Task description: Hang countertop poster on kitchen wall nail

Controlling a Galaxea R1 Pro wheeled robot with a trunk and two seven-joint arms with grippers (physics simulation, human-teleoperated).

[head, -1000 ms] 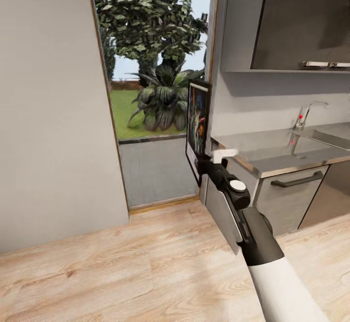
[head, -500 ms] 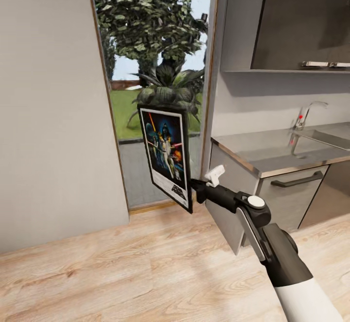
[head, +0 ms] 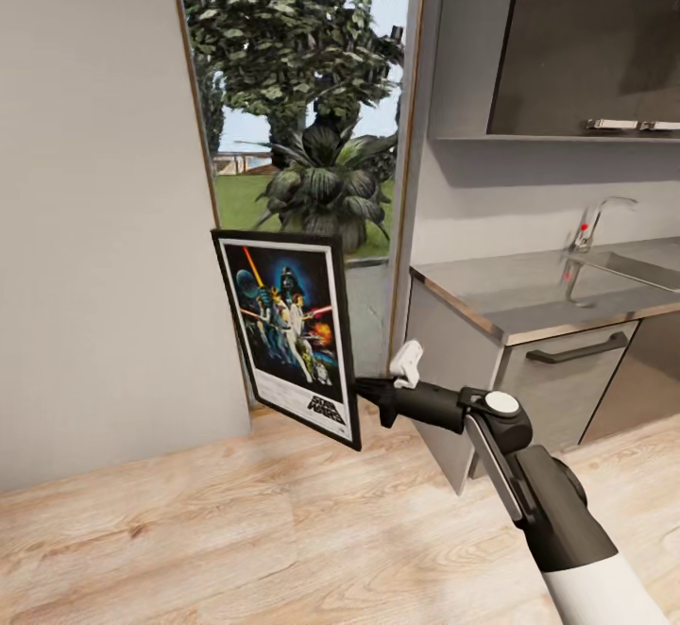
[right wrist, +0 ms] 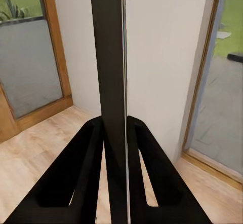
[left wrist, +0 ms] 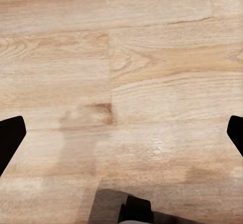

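Black frame, white border, bright film art: I am holding the poster (head: 288, 334) out in the air with my right gripper (head: 370, 389), well clear of the kitchen countertop (head: 529, 299) and off to the doorway side of it. The picture is facing me, tilted a little, with its lower corner pinched in my grip. Beyond the poster the glass door (head: 302, 172) is showing trees and grass, and a plain grey wall (head: 94, 210) is standing just beside the poster's far edge.

In the right wrist view the poster (right wrist: 112, 82) is showing edge-on as a dark slat, and my two fingers (right wrist: 86, 173) are closing flat on either face of it, clenched firmly with no gap.

My left gripper (left wrist: 121, 133) is hanging released, its tips spread wide over the wooden floor (left wrist: 121, 57).

I am judging the poster to be stiff and light, so it should not bend or droop from a corner hold. But gripping it so low and so near one edge is leaving a long span above my fingers, and the smooth frame looks slippery; I expect it could pivot in my grip if I swing quickly. A hold nearer the middle of the side would steady it. I am not seeing any wall nail, so I am taking this as the carrying stage.
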